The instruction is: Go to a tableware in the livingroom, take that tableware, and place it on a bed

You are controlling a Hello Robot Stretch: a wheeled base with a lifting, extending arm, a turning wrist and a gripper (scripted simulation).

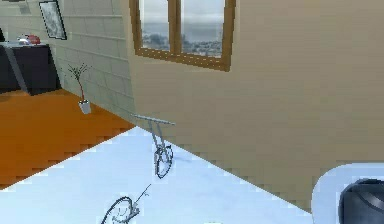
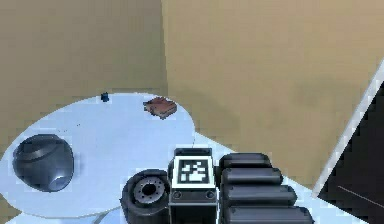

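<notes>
Window (image 1: 185,30) forward, brown lump (image 2: 160,105) arm-side, dark round thing (image 2: 45,160) (image 1: 365,200) in both

Rounded object (image 2: 45,162) on table (image 2: 110,130), small item (image 2: 159,105) behind it

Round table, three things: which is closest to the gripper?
The big dark grey rounded one, near left of the table, by the gripper. The reddish-brown one and the tiny dark one sit at the far rim.
</notes>
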